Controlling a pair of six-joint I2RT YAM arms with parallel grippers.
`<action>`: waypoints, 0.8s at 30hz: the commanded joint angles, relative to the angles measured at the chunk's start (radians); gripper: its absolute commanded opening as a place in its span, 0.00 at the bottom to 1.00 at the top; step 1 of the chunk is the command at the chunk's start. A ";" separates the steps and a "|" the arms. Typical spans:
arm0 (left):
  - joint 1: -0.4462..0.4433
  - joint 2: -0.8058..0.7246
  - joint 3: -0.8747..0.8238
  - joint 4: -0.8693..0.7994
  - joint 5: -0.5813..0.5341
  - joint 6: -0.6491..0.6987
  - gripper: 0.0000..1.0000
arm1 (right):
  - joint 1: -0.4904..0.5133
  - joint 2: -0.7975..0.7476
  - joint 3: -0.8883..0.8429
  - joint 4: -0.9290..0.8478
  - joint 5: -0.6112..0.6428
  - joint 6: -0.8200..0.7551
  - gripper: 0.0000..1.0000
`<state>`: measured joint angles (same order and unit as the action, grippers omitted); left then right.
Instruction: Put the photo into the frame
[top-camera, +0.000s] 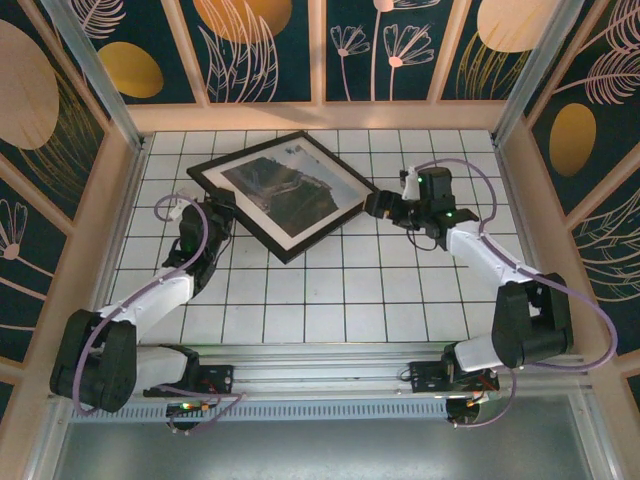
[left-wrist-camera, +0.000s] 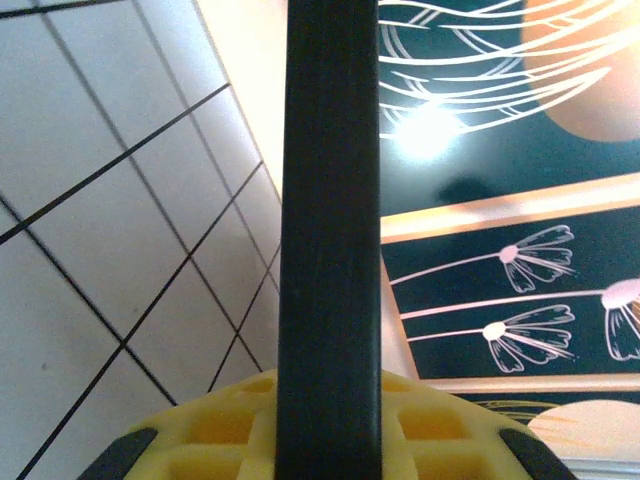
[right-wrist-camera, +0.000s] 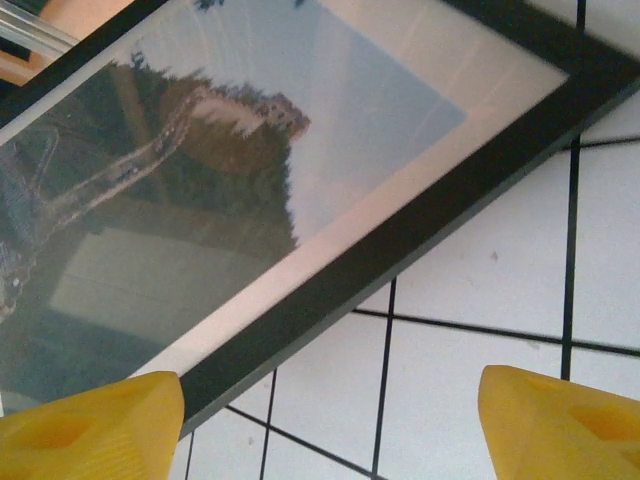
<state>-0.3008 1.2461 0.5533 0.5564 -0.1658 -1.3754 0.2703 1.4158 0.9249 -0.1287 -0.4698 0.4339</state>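
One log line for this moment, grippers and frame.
frame: photo inside | left gripper: shut on frame edge | right gripper: open, by frame corner

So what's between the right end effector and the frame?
Only bare gridded table separates the right end effector from the frame, per the right wrist view.

The frame (top-camera: 245, 156) is plain black. The photo (top-camera: 282, 190) shows dark green hills and a grey-brown stone wall under pale blue sky, ringed by a wide white border (right-wrist-camera: 400, 180). The table (top-camera: 340, 300) is white, crossed by a thin black grid of squares. The walls (top-camera: 270, 50) are deep teal, patterned with white line-drawn flowers and leaves and with orange-gold ovals, and are divided by pale wood-coloured strips (top-camera: 318, 50). The fingers (right-wrist-camera: 90, 425) of the right gripper (right-wrist-camera: 330, 390) are bright yellow, as are those of the left gripper (left-wrist-camera: 330, 430). Both arms (top-camera: 150, 298) are black and white, with lilac cables (top-camera: 460, 160).
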 joint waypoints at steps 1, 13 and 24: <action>-0.004 0.001 -0.016 0.250 0.013 -0.142 0.00 | 0.007 0.015 -0.049 0.054 -0.007 0.054 0.80; -0.106 0.142 -0.117 0.322 0.046 -0.256 0.22 | 0.003 0.070 -0.137 0.162 0.007 0.161 0.81; -0.138 0.276 -0.202 0.413 0.108 -0.303 0.38 | -0.040 0.103 -0.209 0.223 0.016 0.180 0.81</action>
<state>-0.4377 1.5124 0.3534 0.8291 -0.0837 -1.6329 0.2359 1.5055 0.7311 0.0578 -0.4683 0.6067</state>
